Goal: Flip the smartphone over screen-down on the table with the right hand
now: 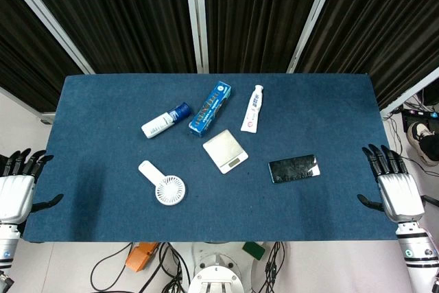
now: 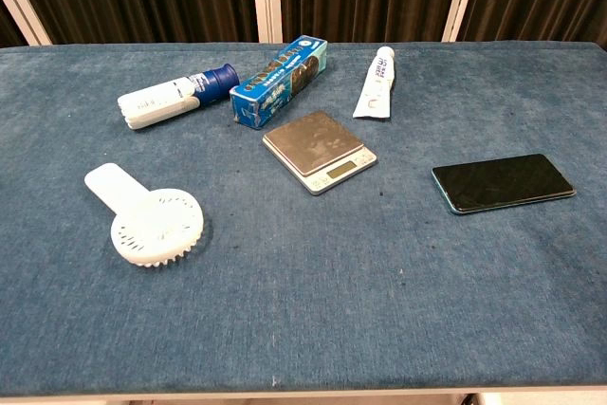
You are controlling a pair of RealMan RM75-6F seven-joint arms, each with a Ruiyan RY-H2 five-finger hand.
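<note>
The smartphone (image 1: 293, 168) (image 2: 503, 182) lies flat on the blue table, right of centre, its dark glossy screen facing up. My right hand (image 1: 394, 186) hangs just off the table's right edge, fingers spread, holding nothing, well to the right of the phone. Off the left edge my left hand (image 1: 17, 184) is likewise open and empty. Neither hand shows in the chest view.
A small kitchen scale (image 1: 226, 151) (image 2: 319, 150) sits left of the phone. A white handheld fan (image 1: 163, 184) (image 2: 145, 214) lies front left. Behind are a white bottle with a blue cap (image 1: 165, 121) (image 2: 176, 95), a blue box (image 1: 210, 108) (image 2: 279, 82) and a white tube (image 1: 253, 108) (image 2: 376, 82).
</note>
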